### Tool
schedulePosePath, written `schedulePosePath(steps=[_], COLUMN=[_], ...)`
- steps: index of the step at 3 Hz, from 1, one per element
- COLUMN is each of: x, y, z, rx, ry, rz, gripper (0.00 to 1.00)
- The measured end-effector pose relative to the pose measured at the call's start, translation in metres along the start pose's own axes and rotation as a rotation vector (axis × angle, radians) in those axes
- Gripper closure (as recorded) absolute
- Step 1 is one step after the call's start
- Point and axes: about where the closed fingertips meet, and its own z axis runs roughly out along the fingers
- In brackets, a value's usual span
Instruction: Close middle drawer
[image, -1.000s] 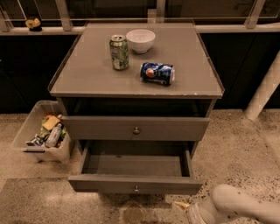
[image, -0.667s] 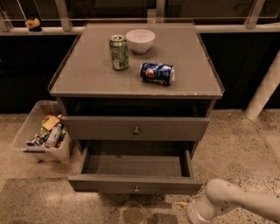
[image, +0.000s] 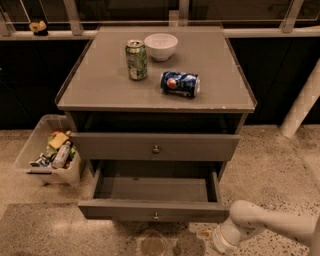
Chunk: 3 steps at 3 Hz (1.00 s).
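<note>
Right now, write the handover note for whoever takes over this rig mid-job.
Gripper: low at the front right, just below the right corner of the middle drawer; I cannot tell whether it touches.
Middle drawer: pulled out, tray showing, front panel well forward of the cabinet; its knob is free.
Done: arm brought near the drawer front.
Left: push the front panel in until it sits flush under the upper drawer.

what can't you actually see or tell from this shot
Camera view:
- gripper, bottom right beside the middle drawer front: cut off by the bottom edge
- recess under the tabletop: lost in shadow
- bin contents, left: too small to name
</note>
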Motion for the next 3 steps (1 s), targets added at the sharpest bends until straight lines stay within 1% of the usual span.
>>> schedulePosePath(steps=[1,2,3], x=[0.009,0.008,-0.007], y=[-0.009,-0.02,-0.025], z=[0.011,0.01,-0.014], rx=[-0.027,-0.025,0.08], ry=[0.0,-0.013,-0.043], rz=[0.034,0.027,0.035], gripper=[0.0,0.0,0.0])
